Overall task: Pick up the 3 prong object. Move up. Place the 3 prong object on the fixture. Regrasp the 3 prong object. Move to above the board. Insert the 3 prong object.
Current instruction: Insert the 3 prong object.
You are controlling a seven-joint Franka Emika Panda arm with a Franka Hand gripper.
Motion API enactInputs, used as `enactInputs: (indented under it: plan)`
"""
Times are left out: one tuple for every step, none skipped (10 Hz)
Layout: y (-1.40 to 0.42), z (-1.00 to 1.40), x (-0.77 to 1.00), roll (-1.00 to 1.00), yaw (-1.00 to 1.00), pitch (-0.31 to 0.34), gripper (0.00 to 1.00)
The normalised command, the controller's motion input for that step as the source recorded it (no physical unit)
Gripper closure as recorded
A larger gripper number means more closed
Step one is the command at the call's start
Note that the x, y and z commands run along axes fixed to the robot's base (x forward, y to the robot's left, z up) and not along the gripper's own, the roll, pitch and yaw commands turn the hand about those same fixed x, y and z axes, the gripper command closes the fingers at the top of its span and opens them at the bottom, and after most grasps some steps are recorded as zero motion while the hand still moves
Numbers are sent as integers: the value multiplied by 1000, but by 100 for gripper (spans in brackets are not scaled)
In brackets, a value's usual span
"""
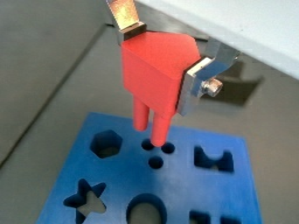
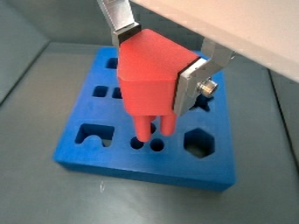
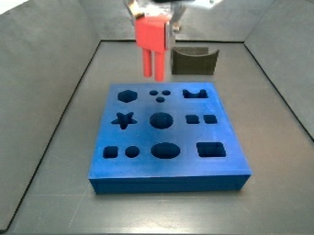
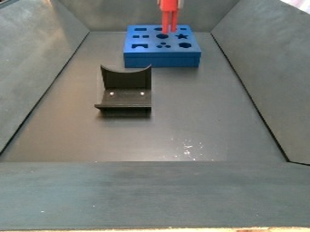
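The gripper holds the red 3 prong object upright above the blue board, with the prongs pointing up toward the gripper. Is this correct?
Not quite. The gripper does hold the 3 prong object upright above the board, but the prongs point down toward the board's holes, not up. Both wrist views show this; the rest is right.

— Are you seeing any lettering, labels or numbers anywhere?
— No, nothing readable is showing on the board, the 3 prong object, the fixture or the gripper above the board.
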Motion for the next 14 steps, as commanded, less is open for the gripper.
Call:
enactInputs:
  plan:
    - [0,-374,0,-20,-1000,-71,100]
    - [0,-200,0,-23,-934,0,100]
    - [0,-114,0,-9,-800,0,100]
    - [0,-94,-17,-3,-754,0,100]
    - [-37,-154,0,-23,-780,0,100]
    - [-40,-180,0,-57,-829,0,100]
    - [-23,-169,71,-83,-874,0,100]
    - [0,-166,177,-69,-831,-3,100]
    - [86,-143,277,0,-371,-6,100]
    - [74,-103,226,0,-89,0,100]
    - [0,0,0,0,-46,0,100]
    - [0,-83,0,0,0,0,100]
    - [0,-257,57,0,-29,-20,100]
    - [0,-217,40,0,0,0,100]
